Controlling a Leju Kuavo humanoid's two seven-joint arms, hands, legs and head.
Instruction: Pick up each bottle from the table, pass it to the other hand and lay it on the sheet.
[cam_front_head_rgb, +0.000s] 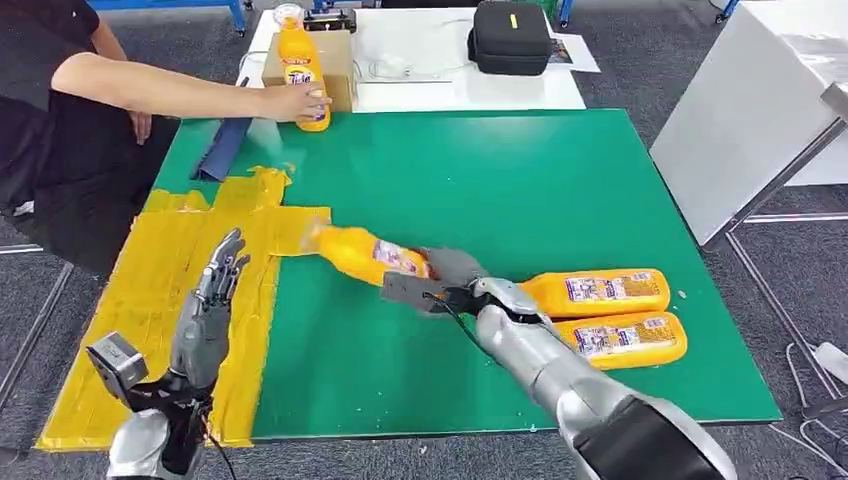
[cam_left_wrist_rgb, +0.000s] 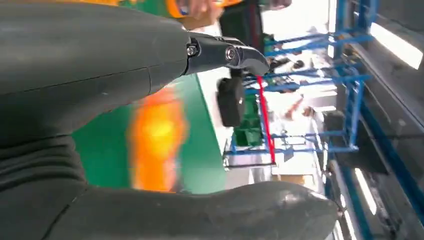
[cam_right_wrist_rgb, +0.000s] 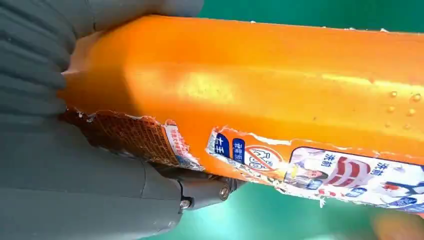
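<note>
Your right hand (cam_front_head_rgb: 452, 275) gripped an orange bottle (cam_front_head_rgb: 365, 254) with a torn label of unreadable Chinese print; your left hand (cam_front_head_rgb: 212, 290) hovered, fingers spread, holding nothing.

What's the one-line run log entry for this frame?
right hand: holds orange plastic bottle, carried toward yellow sheet | left hand: open above sheet | two orange bottles lying on green table

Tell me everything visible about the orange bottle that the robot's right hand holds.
The held bottle is glossy orange plastic with a torn, peeling printed label and water droplets on its side. It is blurred in the head view, lying nearly level above the green mat, its far end toward the yellow sheet. The right hand grips its near end.
</note>
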